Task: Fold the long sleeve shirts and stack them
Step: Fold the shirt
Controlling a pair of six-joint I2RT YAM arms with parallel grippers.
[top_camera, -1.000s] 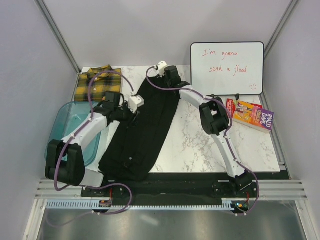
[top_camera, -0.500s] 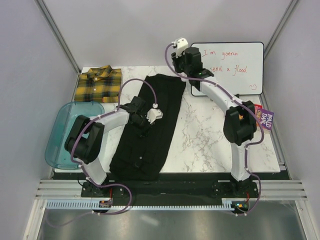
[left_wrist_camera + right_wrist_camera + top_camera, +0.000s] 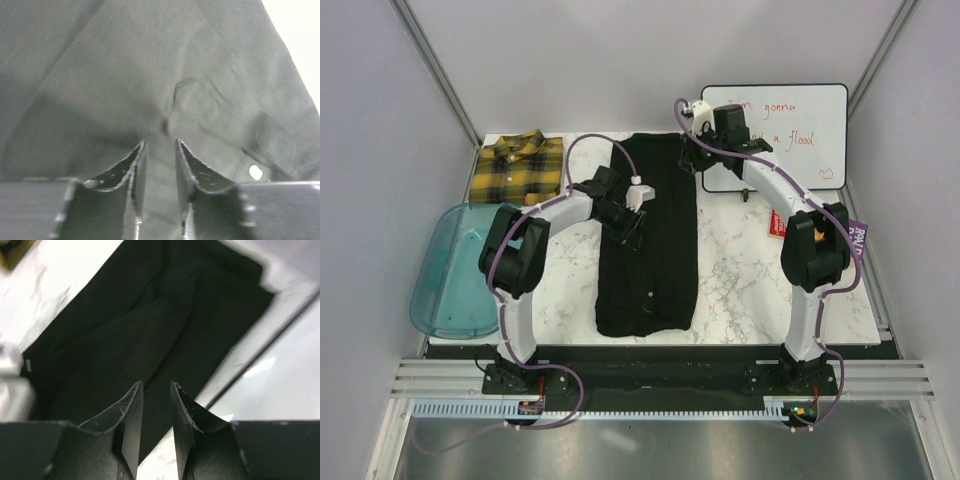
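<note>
The black shirt [image 3: 655, 270] lay along the middle of the marble counter [image 3: 740, 270], folded into one long, narrow strip that ran from the far edge almost to the near one, its sides fairly straight and its near end squared off. Its cloth was plain and matte, with soft creases and a seam line showing in the left wrist view [image 3: 150, 75], where one small white button [image 3: 256, 172] sat off to the right. The plaid shirt [image 3: 517, 168], yellow and black, rested folded into a neat rectangle at the far left corner of the counter with its collar toward the back wall, well apart from the black one. The left gripper [image 3: 632, 230] hung over the left side of the black strip's far half; its jaws [image 3: 160, 142] stood a narrow gap apart with nothing between them, a small pucker of cloth lay just ahead of the tips, and whether the tips touched the fabric was hard to tell. The right gripper [image 3: 690, 158] hovered by the far right corner of the black shirt [image 3: 150, 330], its jaws [image 3: 156, 384] likewise slightly parted and holding nothing. A translucent blue tub [image 3: 450, 270] overhung the counter's left edge, and a whiteboard [image 3: 800, 140] leaned at the far right.
</note>
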